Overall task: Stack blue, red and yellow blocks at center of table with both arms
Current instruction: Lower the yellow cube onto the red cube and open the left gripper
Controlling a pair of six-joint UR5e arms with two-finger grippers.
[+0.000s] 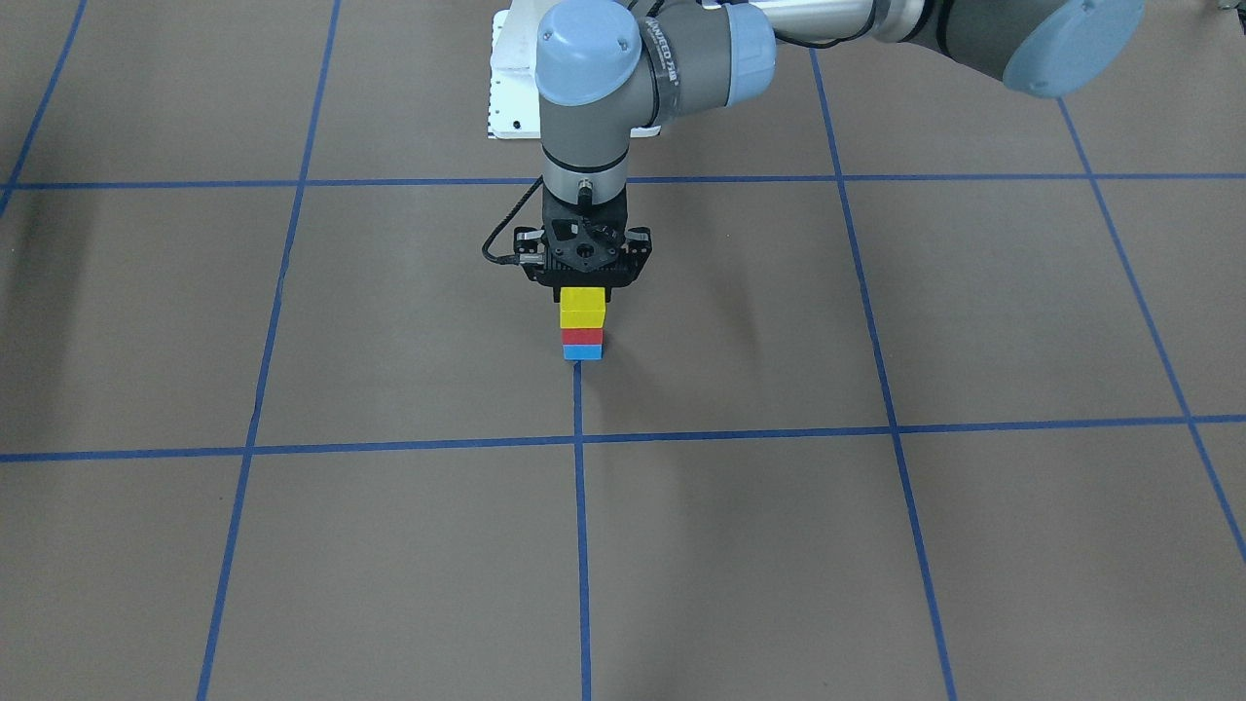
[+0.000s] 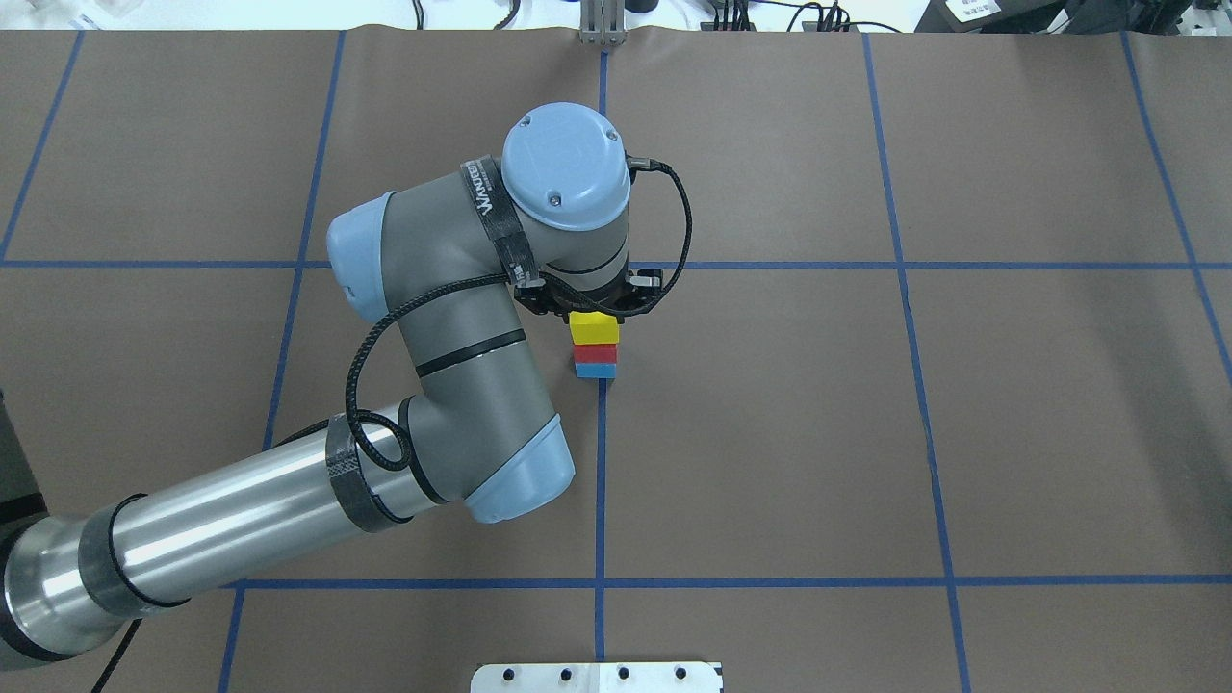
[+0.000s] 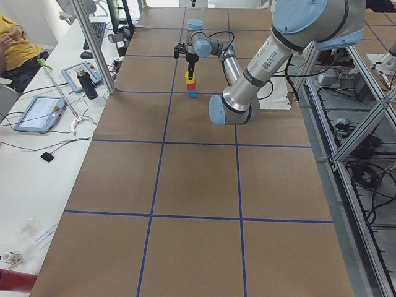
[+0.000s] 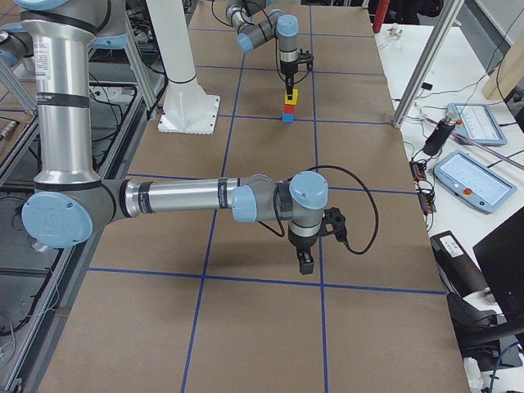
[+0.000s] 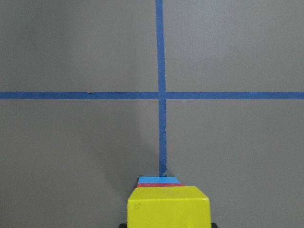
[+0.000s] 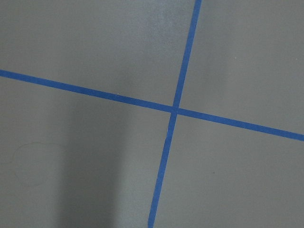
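A stack stands at the table's centre on a blue tape line: the blue block (image 1: 582, 351) at the bottom, the red block (image 1: 582, 337) on it, the yellow block (image 1: 582, 310) on top. My left gripper (image 1: 584, 284) points straight down over the stack and is shut on the yellow block (image 2: 594, 329). In the left wrist view the yellow block (image 5: 168, 206) fills the bottom centre, with thin edges of the red and blue blocks (image 5: 159, 180) beyond it. My right gripper (image 4: 304, 262) shows only in the exterior right view, low over bare table far from the stack; I cannot tell whether it is open or shut.
The robot's white base plate (image 2: 597, 677) lies at the table's near edge. The brown table (image 1: 876, 535) carries a blue tape grid. Side desks hold tablets (image 4: 471, 176) and a bottle (image 3: 90, 85). A person in yellow (image 3: 15, 43) sits by the left end.
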